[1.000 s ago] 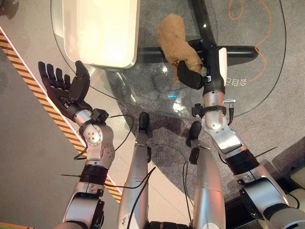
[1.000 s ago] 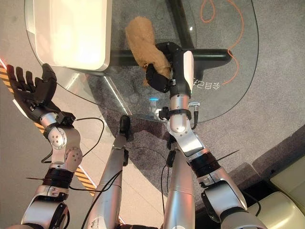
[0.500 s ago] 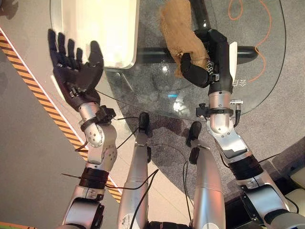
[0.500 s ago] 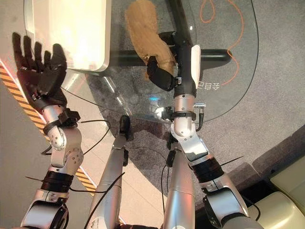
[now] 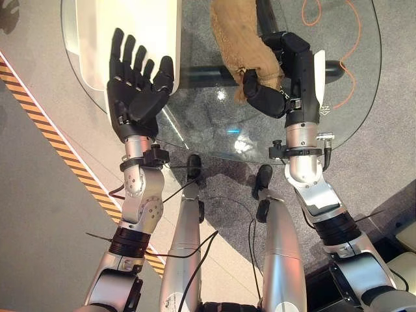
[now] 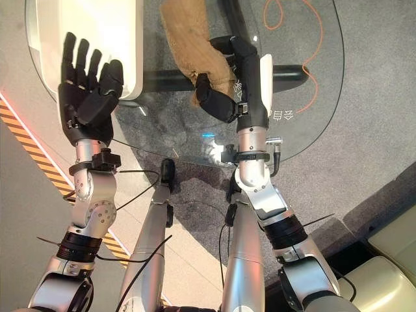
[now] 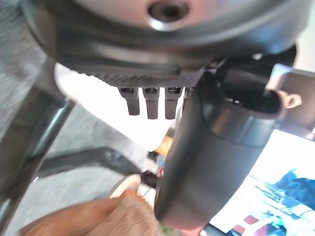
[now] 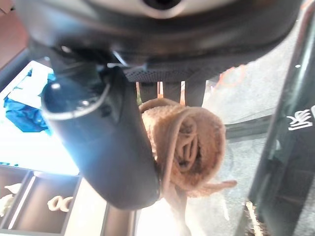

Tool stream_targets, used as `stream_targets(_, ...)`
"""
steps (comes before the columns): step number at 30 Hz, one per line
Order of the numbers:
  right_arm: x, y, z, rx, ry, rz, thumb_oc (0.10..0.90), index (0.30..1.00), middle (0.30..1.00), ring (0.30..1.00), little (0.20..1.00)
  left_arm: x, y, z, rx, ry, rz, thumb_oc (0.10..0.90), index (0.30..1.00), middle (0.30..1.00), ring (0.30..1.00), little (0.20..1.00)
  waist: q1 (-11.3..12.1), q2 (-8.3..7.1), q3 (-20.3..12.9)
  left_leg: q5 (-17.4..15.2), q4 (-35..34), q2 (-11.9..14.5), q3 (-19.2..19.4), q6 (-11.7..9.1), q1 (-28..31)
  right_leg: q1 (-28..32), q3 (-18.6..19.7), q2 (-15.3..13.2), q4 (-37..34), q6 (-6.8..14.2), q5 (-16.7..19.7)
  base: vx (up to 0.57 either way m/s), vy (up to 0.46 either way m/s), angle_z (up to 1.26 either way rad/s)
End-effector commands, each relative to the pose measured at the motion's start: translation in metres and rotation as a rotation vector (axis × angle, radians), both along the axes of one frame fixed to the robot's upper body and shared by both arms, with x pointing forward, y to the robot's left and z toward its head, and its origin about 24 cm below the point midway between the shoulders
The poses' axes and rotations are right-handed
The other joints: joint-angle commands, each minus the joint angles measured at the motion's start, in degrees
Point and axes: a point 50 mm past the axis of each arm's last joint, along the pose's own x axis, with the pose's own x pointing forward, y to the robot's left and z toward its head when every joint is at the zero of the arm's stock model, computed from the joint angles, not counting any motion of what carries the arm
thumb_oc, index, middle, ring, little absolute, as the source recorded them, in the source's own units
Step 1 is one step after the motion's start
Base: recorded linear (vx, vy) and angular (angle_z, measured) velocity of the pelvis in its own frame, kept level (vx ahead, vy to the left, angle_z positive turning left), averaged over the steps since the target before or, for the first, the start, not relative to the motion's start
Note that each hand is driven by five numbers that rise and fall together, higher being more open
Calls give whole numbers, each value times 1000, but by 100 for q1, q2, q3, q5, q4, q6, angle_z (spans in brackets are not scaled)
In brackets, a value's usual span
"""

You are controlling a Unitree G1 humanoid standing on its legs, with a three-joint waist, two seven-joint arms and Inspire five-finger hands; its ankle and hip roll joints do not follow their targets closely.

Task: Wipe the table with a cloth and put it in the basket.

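Observation:
A tan fluffy cloth (image 5: 242,40) hangs bunched above the round glass table (image 5: 351,123), and my right hand (image 5: 285,71) is shut on its near end. In the right wrist view the cloth (image 8: 189,147) sits rolled between the thumb and the fingers. A white basket (image 5: 146,26) stands on the table's left part. My left hand (image 5: 136,88) is raised open, palm up with straight fingers, over the basket's near corner and the table's left edge. The same cloth (image 7: 93,216) shows low in the left wrist view past the open fingers.
The table's black base bar (image 5: 338,65) shows through the glass under the cloth. An orange cord (image 5: 354,29) loops on the grey carpet at the back right. A black and orange striped strip (image 5: 39,123) runs along the floor to the left.
My left hand has swung up and to the right, from beside the striped strip to over the basket's near corner. The right hand has lifted the cloth a little higher.

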Motion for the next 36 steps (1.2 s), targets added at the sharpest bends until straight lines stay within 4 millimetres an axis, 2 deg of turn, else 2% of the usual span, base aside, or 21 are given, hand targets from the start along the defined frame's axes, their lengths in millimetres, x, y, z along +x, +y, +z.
stream_targets(1,-71,18,75,102,-525,280,100,300,300,300,200,-16,-12,55,22,-258,-159,800,900,900,900,900,-136,-81,-162,-313,30,-695,448,752,337,366,160,715,-700,-25,407,0,0,0)
stream_targets(18,-72,33,79,75,-520,344,100,300,300,300,200,-13,-42,67,-90,-271,-455,800,900,900,900,900,-253,-94,-162,-298,-15,-662,494,716,348,378,234,720,-793,-27,424,0,0,0)
stream_targets(26,-66,37,74,45,-470,340,100,300,300,300,200,-23,-52,79,-144,-371,-610,800,900,900,900,900,-290,-81,-162,-317,4,-655,513,693,348,389,241,705,-803,-49,398,1,5,-2)
stream_targets(36,-59,39,64,-11,-405,312,100,300,300,300,200,-29,-57,83,-148,-429,-688,800,900,900,900,900,-332,-94,-162,-349,6,-642,529,691,336,363,269,707,-793,-57,371,0,1,0)
